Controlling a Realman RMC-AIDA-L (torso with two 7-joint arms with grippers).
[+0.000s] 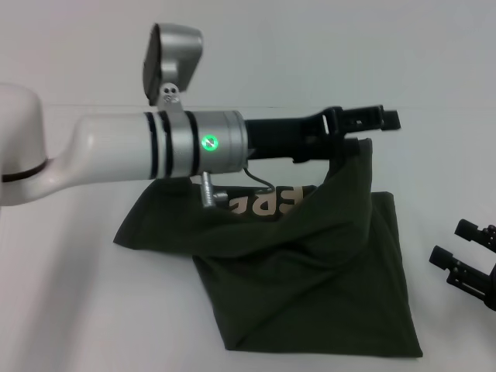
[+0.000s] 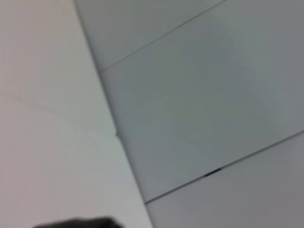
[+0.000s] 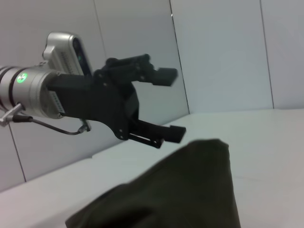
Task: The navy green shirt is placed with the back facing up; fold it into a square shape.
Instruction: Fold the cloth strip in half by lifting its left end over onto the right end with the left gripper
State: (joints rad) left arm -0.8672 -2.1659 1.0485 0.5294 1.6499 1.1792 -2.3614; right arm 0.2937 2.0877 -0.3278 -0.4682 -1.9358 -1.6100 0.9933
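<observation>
The navy green shirt lies partly folded on the white table, cream lettering showing where a layer is turned over. One corner of it rises in a peak to just under my left gripper, which reaches across from the left. In the right wrist view the left gripper is open, with wall showing between its fingers, and the shirt's peak sits just beside the lower finger. Whether they touch I cannot tell. My right gripper is held open above the table, right of the shirt.
The white tabletop runs bare to the left and in front of the shirt. Grey wall panels stand behind the table. The left forearm spans the view above the shirt's far left part.
</observation>
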